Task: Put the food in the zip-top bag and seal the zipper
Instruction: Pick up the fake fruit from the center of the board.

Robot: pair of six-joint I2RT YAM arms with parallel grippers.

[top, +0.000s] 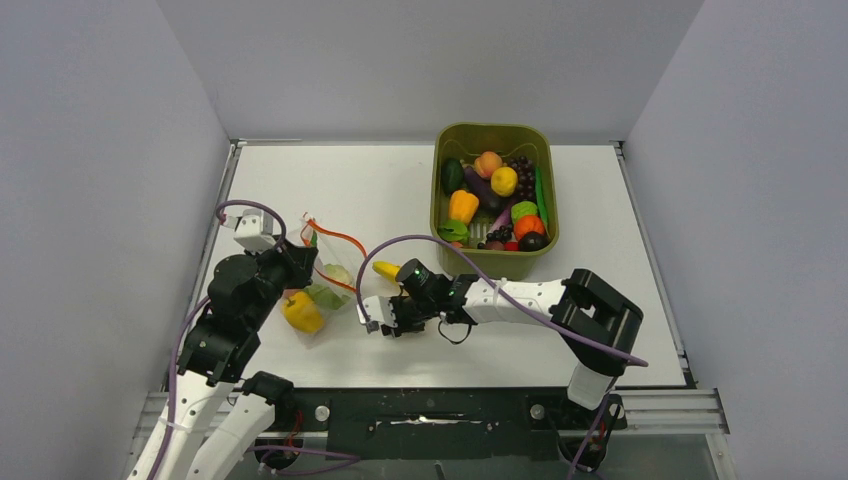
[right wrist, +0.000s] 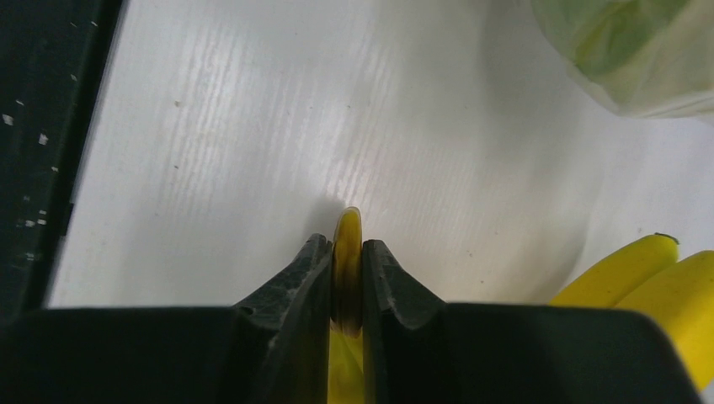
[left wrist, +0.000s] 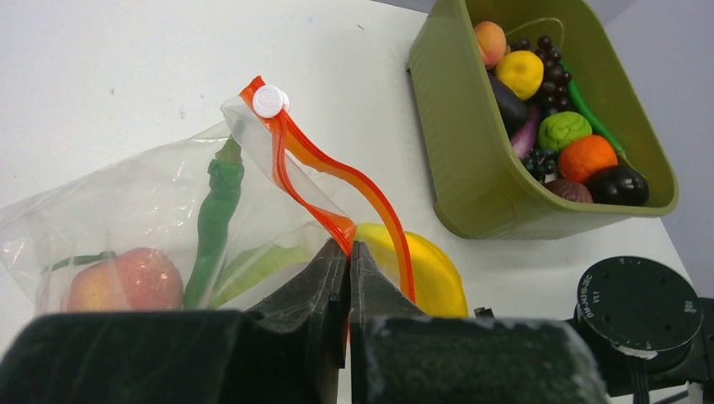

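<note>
The clear zip-top bag (top: 325,275) lies at the left; it also shows in the left wrist view (left wrist: 151,210). It holds a pink-red fruit (left wrist: 126,279), a long green pod (left wrist: 215,215) and pale-green cabbage (left wrist: 261,265). Its red-orange zipper (left wrist: 337,168) stands parted, with a white slider (left wrist: 269,101) at the far end. My left gripper (left wrist: 348,246) is shut on the zipper strip (top: 338,240). My right gripper (right wrist: 347,244) is shut on a thin yellow food piece (right wrist: 348,227) with a dark tip, low over the table (top: 372,322). Which food it is stays hidden.
The olive-green tub (top: 545,235) with several toy foods stands at the back right. Yellow bananas (top: 388,270) lie between the bag and my right wrist. A yellow piece (top: 302,312) lies at the bag's near end; I cannot tell whether it is inside.
</note>
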